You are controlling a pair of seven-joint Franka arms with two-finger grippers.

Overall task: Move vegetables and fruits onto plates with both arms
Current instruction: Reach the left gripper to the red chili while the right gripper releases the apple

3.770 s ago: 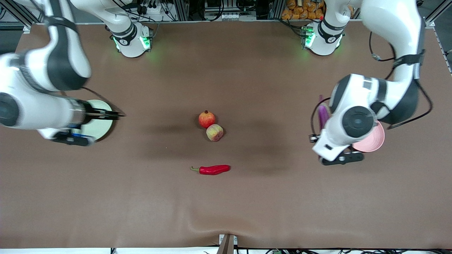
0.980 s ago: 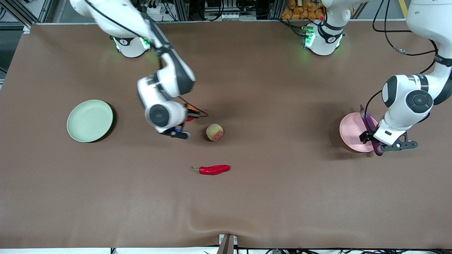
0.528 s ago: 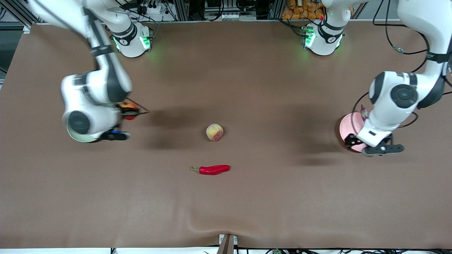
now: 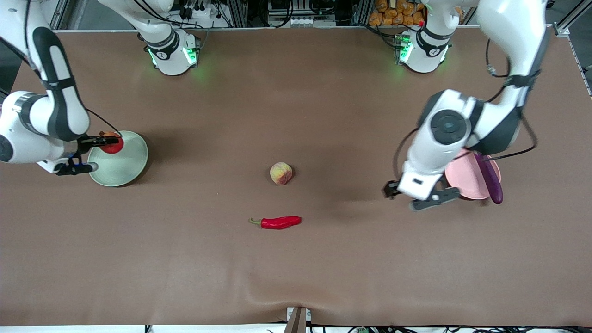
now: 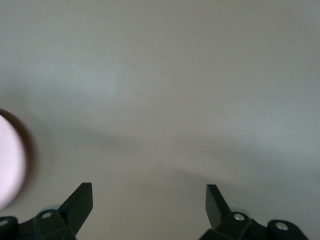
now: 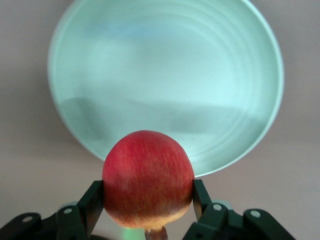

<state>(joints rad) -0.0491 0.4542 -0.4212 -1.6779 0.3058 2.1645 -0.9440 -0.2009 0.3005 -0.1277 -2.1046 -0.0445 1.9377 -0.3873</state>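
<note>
My right gripper (image 4: 104, 141) is shut on the round red fruit (image 4: 112, 144), which hangs over the rim of the pale green plate (image 4: 121, 166). In the right wrist view the fruit (image 6: 148, 175) sits between both fingers with the green plate (image 6: 165, 75) just below. The purple eggplant (image 4: 490, 179) lies on the pale pink plate (image 4: 465, 178), its tip past the rim. My left gripper (image 4: 407, 192) hovers open over bare table beside the pink plate; nothing is between its fingers (image 5: 80, 200). The blushed peach-like fruit (image 4: 281, 173) and the red chili (image 4: 277, 222) lie mid-table.
The chili lies nearer to the front camera than the peach-like fruit. A sliver of the pink plate (image 5: 7, 165) shows at the edge of the left wrist view. Brown table cloth (image 4: 296, 277) spreads around everything.
My right arm has carried the red fruit from mid-table to over the green plate. The eggplant now lies on the pink plate, and my left gripper has moved off it toward the table's middle.
</note>
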